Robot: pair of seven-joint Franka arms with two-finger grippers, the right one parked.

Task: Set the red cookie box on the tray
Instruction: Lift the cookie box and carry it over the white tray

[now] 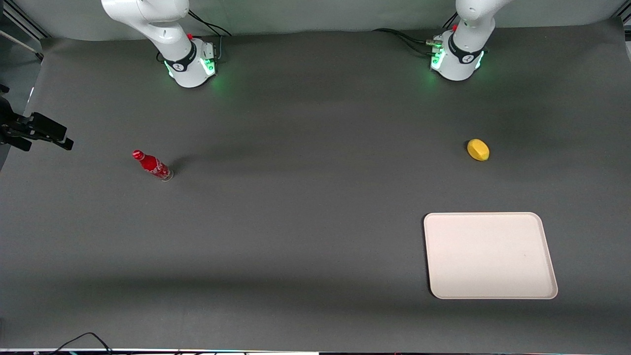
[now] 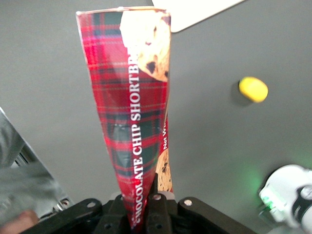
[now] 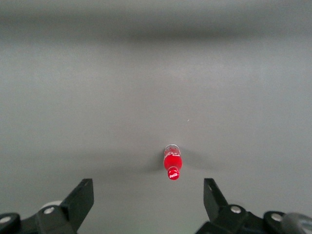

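Note:
The red cookie box [image 2: 134,112], a long dark red tartan carton printed with chocolate-chip cookies, is held by one end in my gripper [image 2: 140,207], which is shut on it. The box hangs well above the table and does not show in the front view, nor does the gripper. The cream-white tray [image 1: 488,254] lies flat and bare near the front camera, toward the working arm's end of the table. In the left wrist view a corner of the tray [image 2: 195,12] shows just past the box's free end.
A yellow lemon [image 1: 478,149] [image 2: 253,89] lies between the tray and the working arm's base [image 1: 458,59]. A small red bottle [image 1: 153,165] stands toward the parked arm's end of the table.

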